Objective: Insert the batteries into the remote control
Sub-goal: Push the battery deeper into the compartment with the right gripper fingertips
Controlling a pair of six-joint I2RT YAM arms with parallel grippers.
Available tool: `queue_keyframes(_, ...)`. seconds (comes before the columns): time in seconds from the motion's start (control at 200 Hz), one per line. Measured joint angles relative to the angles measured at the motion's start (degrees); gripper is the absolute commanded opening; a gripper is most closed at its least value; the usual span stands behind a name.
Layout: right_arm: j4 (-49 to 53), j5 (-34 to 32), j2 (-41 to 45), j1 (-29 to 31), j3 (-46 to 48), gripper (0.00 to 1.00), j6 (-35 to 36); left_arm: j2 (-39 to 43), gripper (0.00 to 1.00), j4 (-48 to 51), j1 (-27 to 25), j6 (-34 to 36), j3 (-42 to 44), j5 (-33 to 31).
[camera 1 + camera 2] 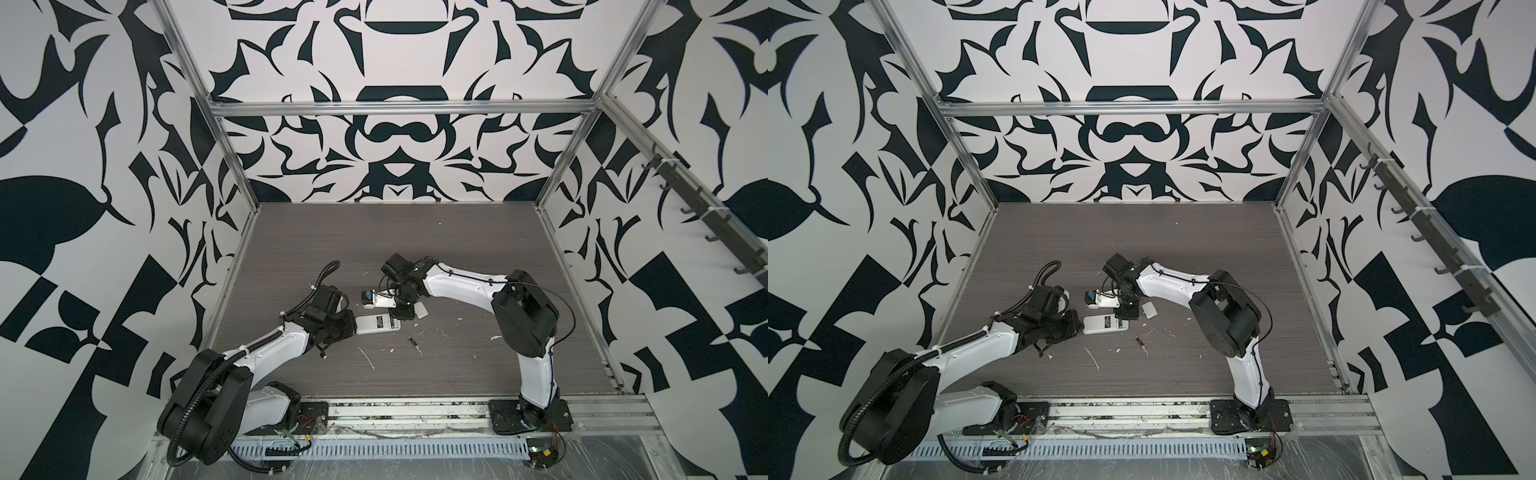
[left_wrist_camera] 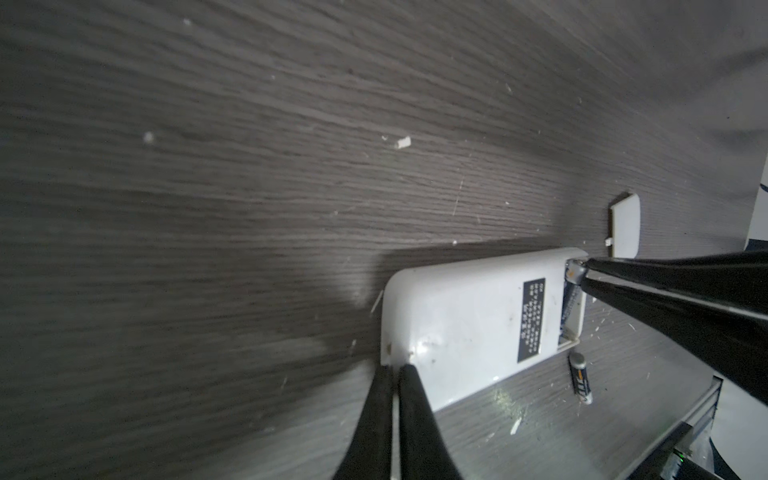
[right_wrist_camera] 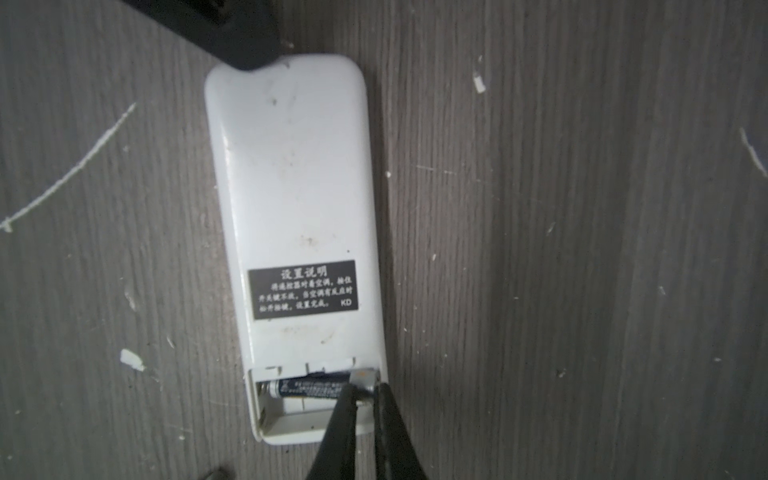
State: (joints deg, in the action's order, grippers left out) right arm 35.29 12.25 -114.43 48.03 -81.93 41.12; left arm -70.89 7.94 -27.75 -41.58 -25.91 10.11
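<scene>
The remote control (image 3: pixel 291 187) lies back up on the table, its black label showing and the battery compartment open at one end. One battery (image 3: pixel 307 388) lies in that compartment. My right gripper (image 3: pixel 365 388) is shut on its silver end at the compartment's corner. The other battery (image 2: pixel 581 376) lies loose on the table just in front of the remote (image 1: pixel 376 324). At the remote's opposite end my left gripper (image 2: pixel 397 368) is shut, its tips against the corner with nothing between them. In both top views the grippers (image 1: pixel 355 326) (image 1: pixel 398 322) meet the remote from the left and right.
The loose white cover plate (image 1: pixel 420 310) lies just right of the remote, beside the right gripper. A small white part with a blue piece (image 1: pixel 372 299) sits on my right wrist. White flecks and scraps (image 1: pixel 368 358) litter the wood-grain table. Patterned walls enclose three sides.
</scene>
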Motion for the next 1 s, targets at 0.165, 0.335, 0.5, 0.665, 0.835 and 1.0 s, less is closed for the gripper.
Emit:
queue_keyframes(0.165, -0.07, -0.52, 0.02, 0.22, 0.02, 0.12, -0.22, 0.02, 0.1, -0.02, 0.0, -0.11, 0.0, 0.0)
queue_keyframes(0.335, -0.02, -0.83, 0.15, 0.39, 0.04, 0.11, -0.26, 0.02, 0.09, 0.0, 0.0, -0.15, 0.0, 0.0)
queue_keyframes(0.5, 0.76, -0.83, 0.0, 0.92, 1.03, 0.11, -0.44, -0.02, 0.09, -0.2, 0.02, -0.17, 0.02, -0.04)
queue_keyframes(0.665, 0.87, -0.76, 0.0, 0.96, 1.03, 0.1, -0.46, -0.04, 0.09, -0.22, 0.04, -0.17, 0.02, -0.04)
queue_keyframes(0.835, 0.87, -0.83, 0.0, 0.98, 1.03, 0.09, -0.52, -0.04, 0.09, -0.2, 0.04, -0.17, 0.02, -0.04)
queue_keyframes(1.0, 0.59, -1.57, 0.24, 1.33, 1.11, 0.17, -1.16, -0.04, 0.09, -0.2, 0.04, -0.17, 0.02, -0.04)
